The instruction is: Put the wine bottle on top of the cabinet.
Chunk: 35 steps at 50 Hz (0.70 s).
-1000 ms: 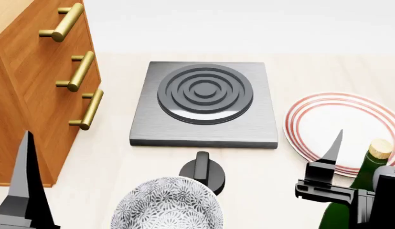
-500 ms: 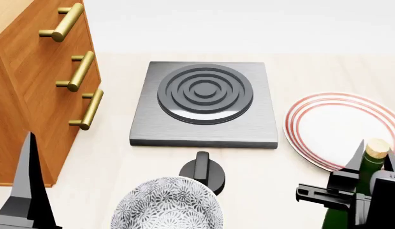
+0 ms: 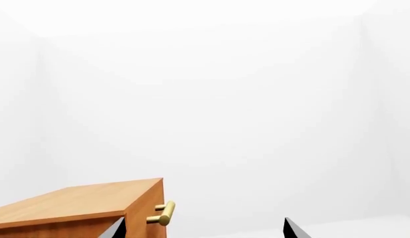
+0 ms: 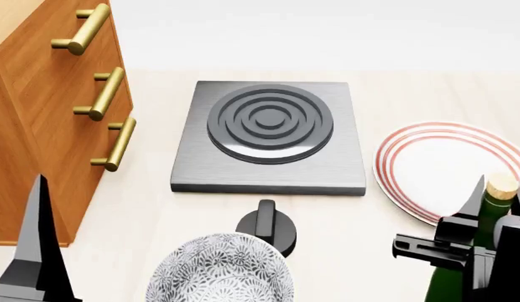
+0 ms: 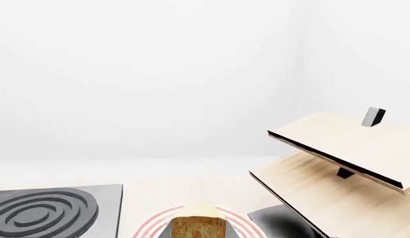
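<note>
Three brass bar handles run down the front of the cabinet [image 4: 38,107], the largest thing in view, an orange-brown wooden unit at the head view's left edge; the left wrist view shows its flat top [image 3: 72,201] and one handle. Next in size is the pale countertop [image 4: 142,214], and on it, in the middle, a grey square hob [image 4: 270,137] with dark concentric rings. A pale wooden slanted rack [image 5: 337,163] appears only in the right wrist view, with a small dark block on its upper shelf.

To the right of the hob lies a white plate [image 4: 440,165] with red rings; nothing sits inside it. Near the bottom edge is a bowl [image 4: 219,269] with a grey floral pattern, its inside in plain view and empty. A black knob-like piece [image 4: 266,228] stands just behind the bowl.

The wine bottle [image 4: 478,251] stands upright at lower right, near the plate's front rim, well apart from the cabinet; its tan cork [image 5: 198,224] shows in the right wrist view. The right gripper [image 4: 495,204] has a finger on each side of the bottle's neck, but whether they press the glass I cannot tell. The left gripper [image 3: 203,229] is spread apart with nothing between its dark fingertips, near the cabinet's lower front corner.
</note>
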{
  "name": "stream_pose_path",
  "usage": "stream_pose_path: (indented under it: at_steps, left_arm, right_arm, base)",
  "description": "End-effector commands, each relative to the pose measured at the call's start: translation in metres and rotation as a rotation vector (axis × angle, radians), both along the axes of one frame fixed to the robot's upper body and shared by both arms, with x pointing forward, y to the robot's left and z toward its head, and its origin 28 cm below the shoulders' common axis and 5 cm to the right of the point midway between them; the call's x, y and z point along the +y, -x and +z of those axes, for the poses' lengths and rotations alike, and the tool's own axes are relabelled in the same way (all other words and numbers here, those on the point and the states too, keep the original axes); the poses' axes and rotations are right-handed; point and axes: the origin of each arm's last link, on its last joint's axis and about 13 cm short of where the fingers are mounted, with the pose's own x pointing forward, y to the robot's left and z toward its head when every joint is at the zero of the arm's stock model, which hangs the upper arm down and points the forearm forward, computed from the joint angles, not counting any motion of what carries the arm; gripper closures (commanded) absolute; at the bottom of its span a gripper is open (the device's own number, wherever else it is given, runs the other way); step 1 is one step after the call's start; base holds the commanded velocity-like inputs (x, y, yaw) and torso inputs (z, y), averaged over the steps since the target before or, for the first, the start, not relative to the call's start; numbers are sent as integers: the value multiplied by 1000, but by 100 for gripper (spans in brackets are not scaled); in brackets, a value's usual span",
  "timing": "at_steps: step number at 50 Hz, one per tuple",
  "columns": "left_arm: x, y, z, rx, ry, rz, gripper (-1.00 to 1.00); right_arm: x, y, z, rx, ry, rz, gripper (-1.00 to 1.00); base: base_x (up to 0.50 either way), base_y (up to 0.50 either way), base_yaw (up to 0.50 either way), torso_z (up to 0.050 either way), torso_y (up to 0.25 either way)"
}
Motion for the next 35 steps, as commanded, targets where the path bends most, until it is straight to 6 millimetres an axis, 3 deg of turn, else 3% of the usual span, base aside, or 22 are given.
stream_pose_path:
  at_steps: [1,5,12,19,35]
  left_arm:
    - [0,0,0,3,0,0,-100]
    - [-2,0,0,5,-1,-4,-100]
    - [-3,0,-1,11,-4,-7,-100]
    - [-5,0,-2,23,-3,-23,-100]
    - [-6,-2,-5,49,-14,-33,-100]
  right_arm:
    - [-7,-1,40,-78,67,-11,100]
    - [-9,-2,59,-108,92,4,100]
    - [-4,-5,71,-120,121,52,100]
    - [10,-4,102,-191,102,168,100]
    - [40,-14,126,-216,-3,384,100]
  base:
    - [0,0,0,0,0]
    - [0,0,0,0,2]
    - [0,0,0,0,0]
    - [0,0,0,0,1]
    - [0,0,0,0,0]
